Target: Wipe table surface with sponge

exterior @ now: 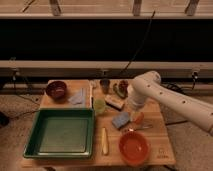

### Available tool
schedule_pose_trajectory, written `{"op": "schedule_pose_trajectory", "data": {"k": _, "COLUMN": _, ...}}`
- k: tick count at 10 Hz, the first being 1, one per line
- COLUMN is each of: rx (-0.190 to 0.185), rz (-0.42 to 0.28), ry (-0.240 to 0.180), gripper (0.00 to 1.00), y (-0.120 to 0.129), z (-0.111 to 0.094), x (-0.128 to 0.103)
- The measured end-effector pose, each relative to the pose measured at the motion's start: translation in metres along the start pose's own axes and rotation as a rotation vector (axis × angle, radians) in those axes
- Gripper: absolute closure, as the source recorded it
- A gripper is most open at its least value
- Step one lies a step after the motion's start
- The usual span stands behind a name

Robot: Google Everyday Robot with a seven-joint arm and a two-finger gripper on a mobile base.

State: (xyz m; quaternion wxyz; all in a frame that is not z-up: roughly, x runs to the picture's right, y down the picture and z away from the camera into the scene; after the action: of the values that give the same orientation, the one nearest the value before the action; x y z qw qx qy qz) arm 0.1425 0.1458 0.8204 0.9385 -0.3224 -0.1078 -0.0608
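Sponge [120, 120] on table [161, 134], just beside end effector [134, 111]; open or closed, cannot tell.

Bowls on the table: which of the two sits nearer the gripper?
The orange bowl at the front right; the gripper hangs just behind it, by the blue sponge. The dark red bowl is back left.

We see a wooden table [161, 131] on speckled grey carpet [192, 152]. Behind it a dark wall [75, 42] is crossed by a pale rail [55, 65] and a black cable [142, 42]. The light is dim and warm. The gripper [134, 109] hangs over the table's right half.
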Motion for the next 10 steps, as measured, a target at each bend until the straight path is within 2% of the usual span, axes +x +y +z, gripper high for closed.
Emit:
{"op": "schedule_pose_trajectory", "data": {"k": 6, "rx": -0.024, "rz": -0.001, "ry": -0.013, "gripper": 0.35, "y": -0.002, "z": 0.037, "x": 0.001}}
{"op": "schedule_pose_trajectory", "data": {"k": 10, "rx": -0.030, "rz": -0.013, "ry": 0.004, "gripper": 0.35, "y": -0.002, "z": 0.052, "x": -0.006}}
